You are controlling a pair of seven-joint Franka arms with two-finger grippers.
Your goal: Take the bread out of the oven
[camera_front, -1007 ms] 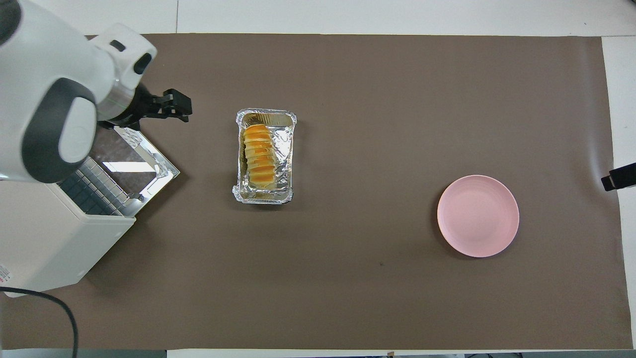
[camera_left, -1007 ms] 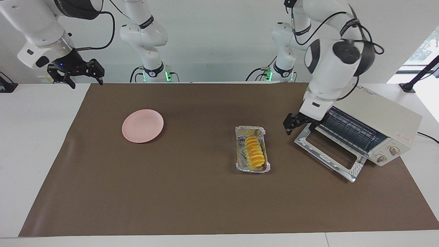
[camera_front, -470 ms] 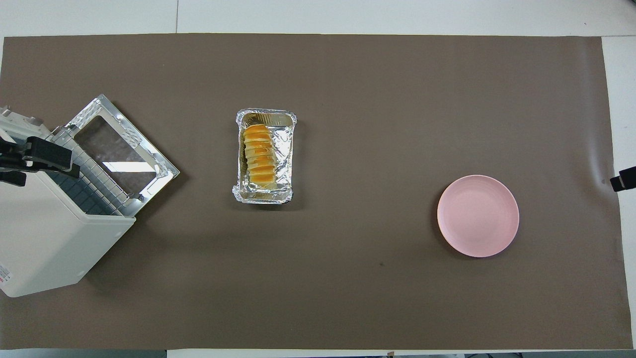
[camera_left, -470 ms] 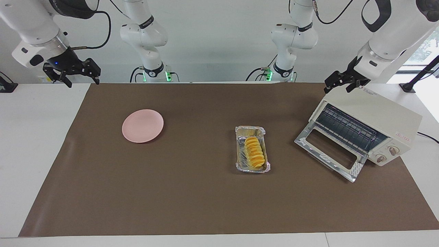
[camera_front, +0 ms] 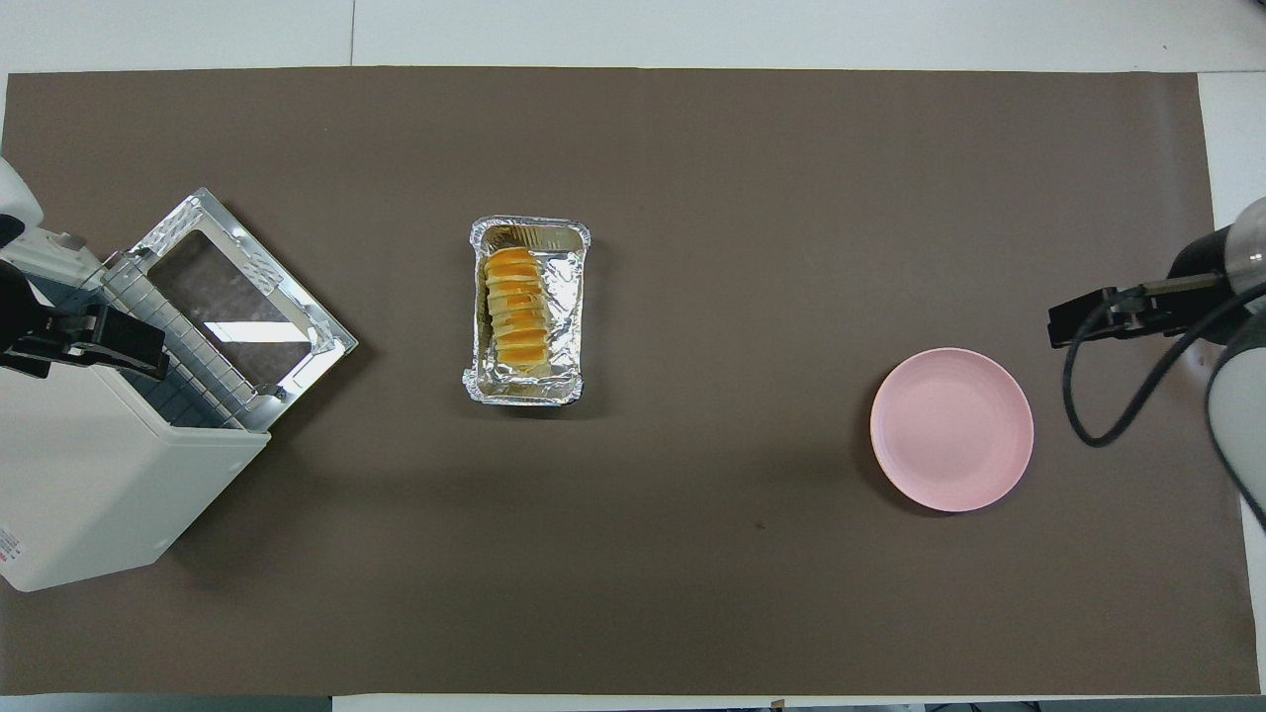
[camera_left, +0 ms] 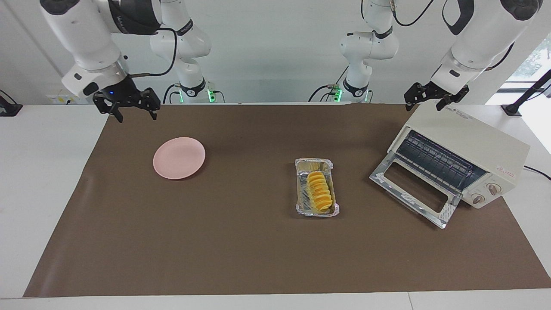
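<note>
Bread [camera_left: 320, 192] is out of the oven [camera_left: 460, 157] already, sitting in a crinkled foil tray [camera_left: 301, 189] on the brown mat [camera_left: 241, 249], roughly mid-worktop, w/ clear space between tray and oven. Oven door [camera_left: 411, 191] is dropped open, flat toward the tray; wire rack [camera_left: 434, 161] inside looks bare. Still, the main job reads as going on, in my judgement. What's left: maybe moving the bread to the pink plate [camera_left: 179, 157] toward the right arm's end, and shutting the door. Task sentence doesn't ask for either.

Left gripper [camera_left: 432, 98] hangs over the oven's top rear corner, holding nothing; jaws look spread. Right gripper [camera_left: 127, 102] hovers over the mat's edge near the plate, also empty, jaws spread wide. Neither touches anything.

Writing: small dark logo text on the oven's top edge near the left gripper, too small to read. Red mark by the two knobs [camera_left: 486, 193] on the front panel, also unreadable. Red label on the oven's side in the overhead view [camera_front: 8, 544], illegible. No other labels that I can make out.
</note>
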